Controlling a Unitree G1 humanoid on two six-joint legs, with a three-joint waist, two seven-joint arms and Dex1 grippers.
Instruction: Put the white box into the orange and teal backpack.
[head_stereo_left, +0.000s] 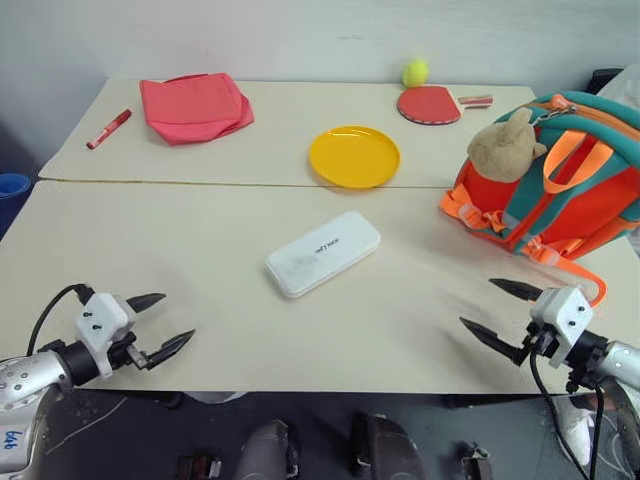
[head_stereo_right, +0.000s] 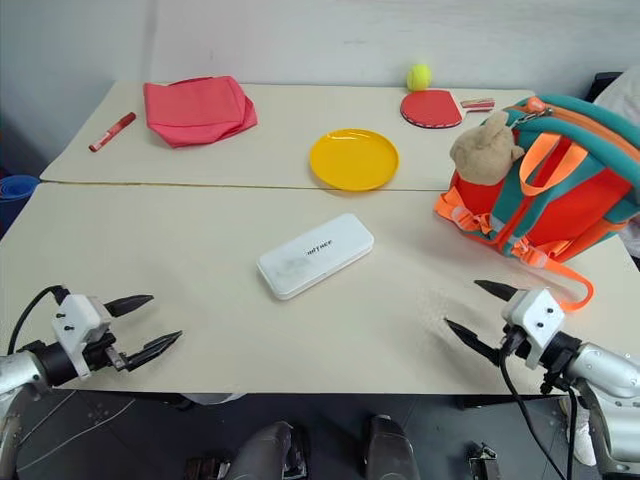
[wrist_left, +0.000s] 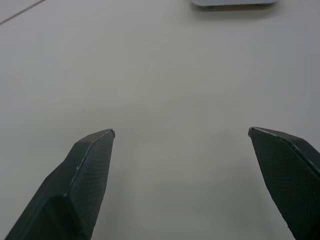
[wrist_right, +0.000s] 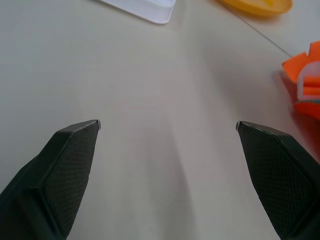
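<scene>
- I see the white box (head_stereo_left: 323, 253) lying untouched, well apart from the orange and teal backpack (head_stereo_left: 560, 175).
- My left gripper (head_stereo_left: 160, 324) and right gripper (head_stereo_left: 500, 311) are spread wide, empty; everything remains.

A white box (head_stereo_right: 316, 255) lies flat in the middle of the frame on a pale tabletop (head_stereo_right: 200, 250). Above it sits a round yellow plate (head_stereo_right: 354, 159). At the right edge stands an orange and teal backpack (head_stereo_right: 560, 175) with a tan plush toy (head_stereo_right: 484, 148) on its front. A folded pink-red bag (head_stereo_right: 198, 108) and a red marker (head_stereo_right: 111, 131) lie at the upper left. At the top are a red paddle (head_stereo_right: 432, 107) and a yellow-green ball (head_stereo_right: 418, 76). The left hand (head_stereo_right: 141, 326) is at the lower left and the right hand (head_stereo_right: 478, 314) at the lower right, both with fingers wide apart and holding nothing.
</scene>
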